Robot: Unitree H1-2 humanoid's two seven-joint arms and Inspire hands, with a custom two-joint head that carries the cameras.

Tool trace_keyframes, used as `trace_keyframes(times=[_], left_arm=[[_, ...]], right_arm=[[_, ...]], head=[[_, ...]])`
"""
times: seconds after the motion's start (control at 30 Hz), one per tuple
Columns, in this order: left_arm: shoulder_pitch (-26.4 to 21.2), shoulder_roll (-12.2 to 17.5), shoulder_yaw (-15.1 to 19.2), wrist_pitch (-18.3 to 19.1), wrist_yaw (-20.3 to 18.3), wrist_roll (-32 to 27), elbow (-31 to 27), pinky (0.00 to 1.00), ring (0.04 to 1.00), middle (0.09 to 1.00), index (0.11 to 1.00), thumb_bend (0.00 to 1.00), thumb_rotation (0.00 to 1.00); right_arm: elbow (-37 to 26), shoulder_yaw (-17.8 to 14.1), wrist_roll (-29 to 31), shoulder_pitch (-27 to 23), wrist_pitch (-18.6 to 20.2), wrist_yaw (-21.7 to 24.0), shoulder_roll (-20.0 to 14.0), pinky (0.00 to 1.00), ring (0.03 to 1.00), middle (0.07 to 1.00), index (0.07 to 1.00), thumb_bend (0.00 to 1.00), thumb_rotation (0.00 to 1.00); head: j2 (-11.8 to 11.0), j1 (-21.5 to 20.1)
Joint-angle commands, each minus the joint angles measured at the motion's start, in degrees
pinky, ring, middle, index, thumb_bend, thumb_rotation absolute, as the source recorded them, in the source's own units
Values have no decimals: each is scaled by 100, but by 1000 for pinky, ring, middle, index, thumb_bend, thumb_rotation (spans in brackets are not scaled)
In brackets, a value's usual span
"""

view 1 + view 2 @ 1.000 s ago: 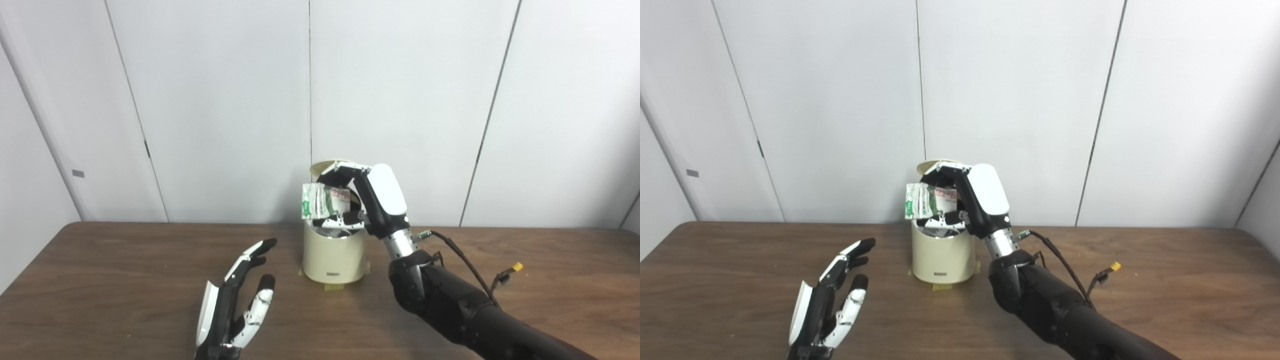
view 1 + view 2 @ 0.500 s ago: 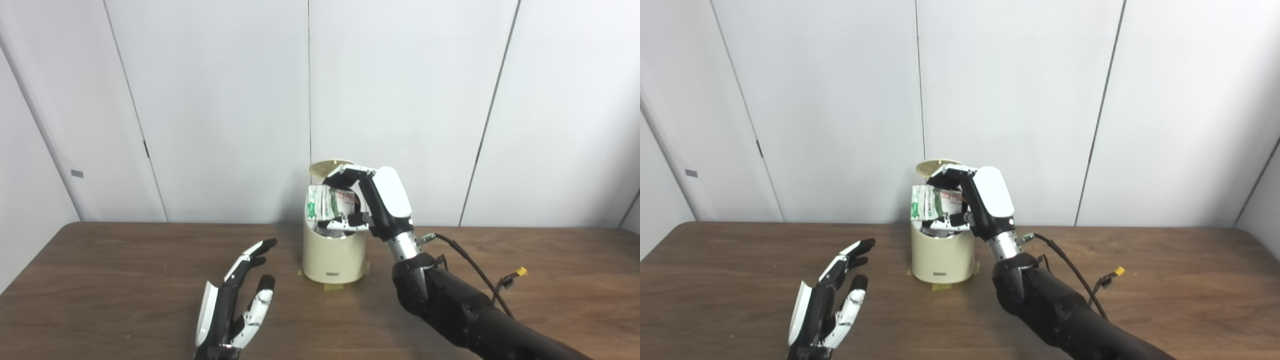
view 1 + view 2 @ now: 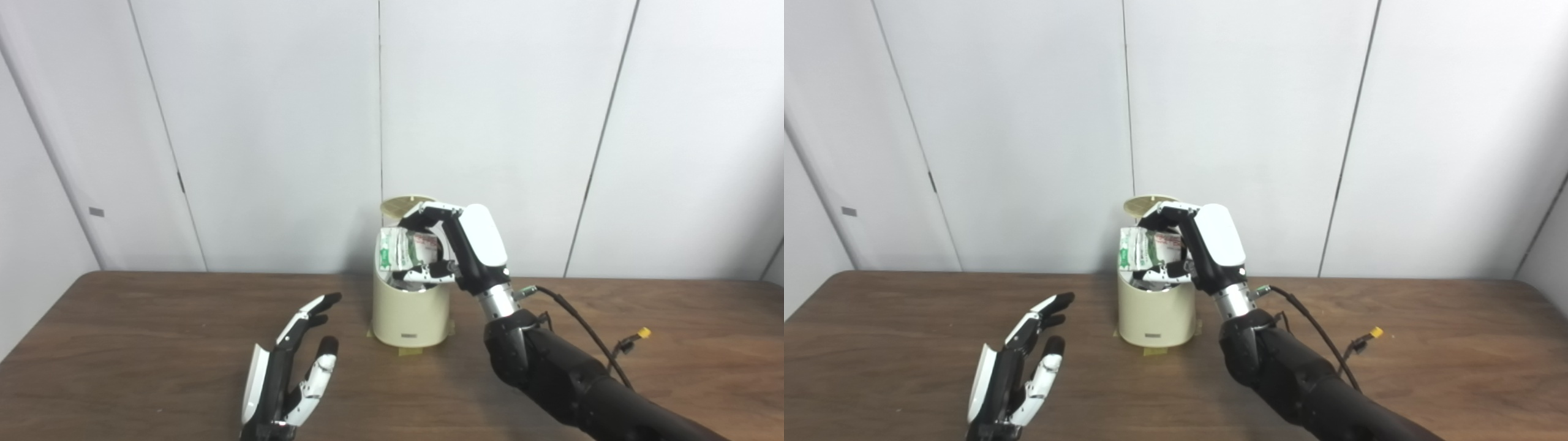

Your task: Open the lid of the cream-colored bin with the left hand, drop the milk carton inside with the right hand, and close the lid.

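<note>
Over the bin's (image 3: 409, 309) open rim, right hand (image 3: 468, 248) pinches the milk carton (image 3: 403, 251), lid (image 3: 404, 204) up behind. Left hand (image 3: 288, 373) hovers part open above the table (image 3: 153, 343), well clear.

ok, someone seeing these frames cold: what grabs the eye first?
The right hand at table center, shut on a green-and-white milk carton held in the mouth of the cream-colored bin, whose lid stands open behind. Next, the left hand, open and empty, near the table's front edge, left of the bin.
</note>
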Motion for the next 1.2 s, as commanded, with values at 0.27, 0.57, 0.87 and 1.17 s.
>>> trace_keyframes(times=[0.27, 0.57, 0.87, 1.17], left_arm=[[666, -102, -109, -155, 21, 111, 477, 804, 853, 839, 818, 399, 768], [661, -119, -107, -132, 14, 139, 473, 803, 851, 839, 819, 395, 769], [639, -106, -113, -162, 58, 164, 523, 799, 849, 833, 812, 412, 775], [646, -86, -112, -164, 43, 149, 511, 800, 850, 836, 816, 409, 773]], right_arm=[[-247, -127, 75, -278, -134, -26, -45, 513, 520, 511, 432, 510, 0], [-280, -114, 105, -271, -134, 26, -66, 670, 758, 729, 482, 509, 111], [-200, -298, 173, -222, -134, 149, -10, 708, 790, 786, 484, 508, 122], [-286, -544, 248, -150, -134, 477, 15, 932, 981, 932, 484, 509, 128]], head=[[2, 9], [11, 26], [7, 2], [19, -21]])
